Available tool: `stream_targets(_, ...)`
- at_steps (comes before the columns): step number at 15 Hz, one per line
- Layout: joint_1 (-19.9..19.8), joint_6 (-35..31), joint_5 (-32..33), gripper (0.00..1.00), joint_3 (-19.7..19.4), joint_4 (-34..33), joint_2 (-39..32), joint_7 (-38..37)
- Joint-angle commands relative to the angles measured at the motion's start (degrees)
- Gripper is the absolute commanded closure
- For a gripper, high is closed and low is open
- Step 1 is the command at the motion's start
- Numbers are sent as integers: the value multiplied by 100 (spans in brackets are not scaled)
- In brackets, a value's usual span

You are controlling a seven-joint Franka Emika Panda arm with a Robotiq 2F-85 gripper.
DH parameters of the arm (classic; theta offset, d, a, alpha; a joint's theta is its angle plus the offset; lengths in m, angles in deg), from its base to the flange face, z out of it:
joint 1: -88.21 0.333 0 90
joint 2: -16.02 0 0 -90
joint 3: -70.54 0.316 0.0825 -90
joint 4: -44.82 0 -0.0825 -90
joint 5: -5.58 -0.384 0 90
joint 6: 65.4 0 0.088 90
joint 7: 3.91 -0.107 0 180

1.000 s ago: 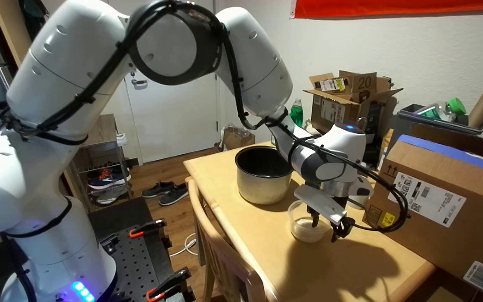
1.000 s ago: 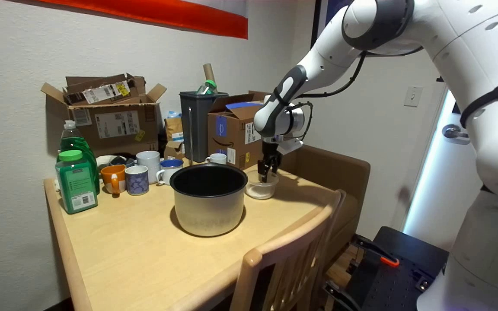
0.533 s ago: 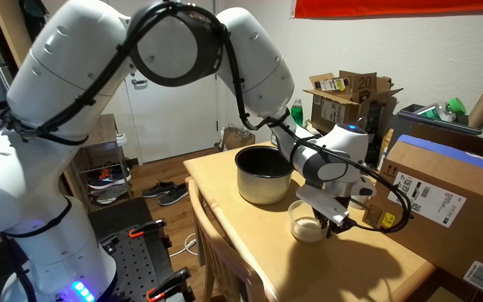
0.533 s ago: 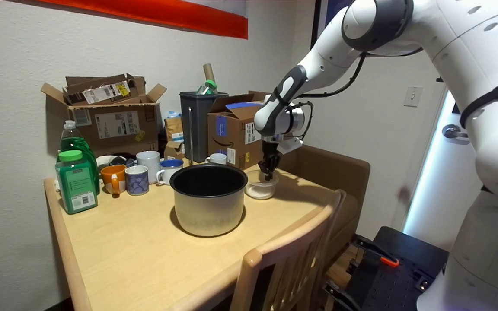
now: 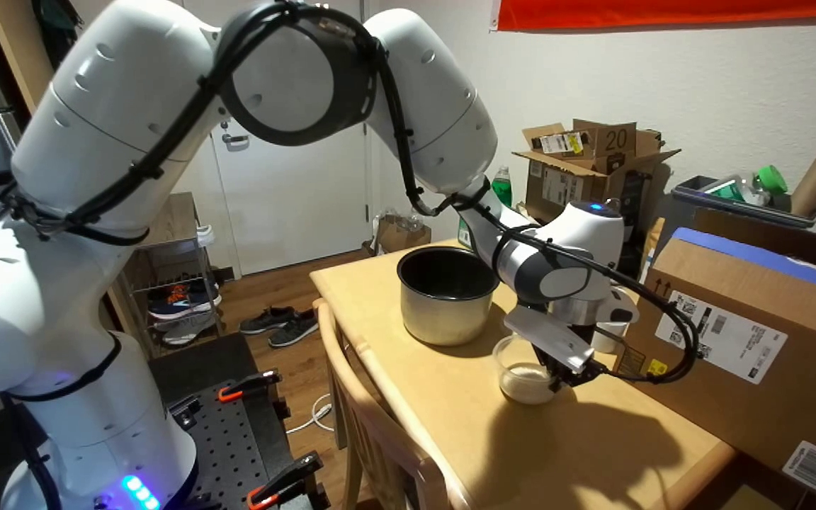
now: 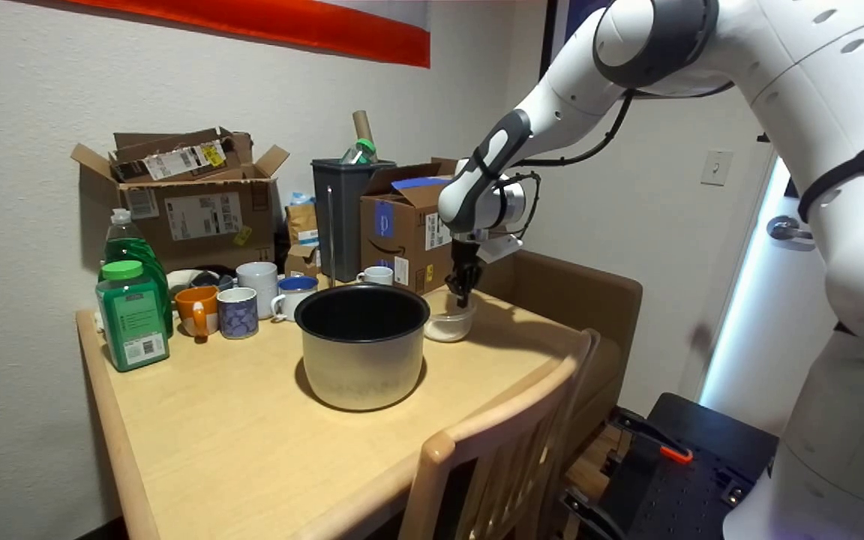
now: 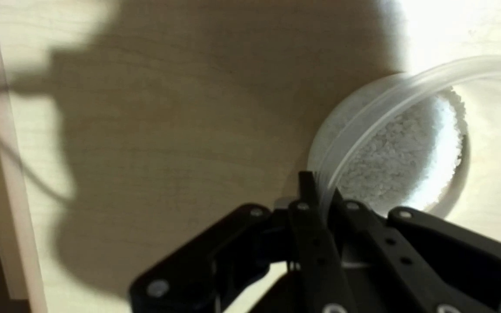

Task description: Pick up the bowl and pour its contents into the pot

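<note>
The bowl is a clear round plastic container with whitish grains in its bottom. My gripper is shut on its near rim, one black finger outside the wall and one inside. In both exterior views the bowl stands upright below the gripper; whether its base touches the table I cannot tell. Beside it is the wide silver-grey pot with its dark inside. Part of the bowl's right side is cut off in the wrist view.
Mugs such as the orange mug and the purple mug, plus a green bottle, line the table's back. A large cardboard box stands close behind the gripper. A wooden chair borders the table's front edge.
The gripper's fingers have closed onto the bowl's rim. Since half a second ago, gripper and bowl have shifted slightly together, a little upward in both exterior views. The pot has stayed put.
</note>
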Motion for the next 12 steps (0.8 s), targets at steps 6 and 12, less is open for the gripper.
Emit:
stream_targets(6, 31, 219, 236, 97, -89, 98, 320, 208)
stream_targets(12, -13, 412, 196, 97, -27, 70, 481, 319)
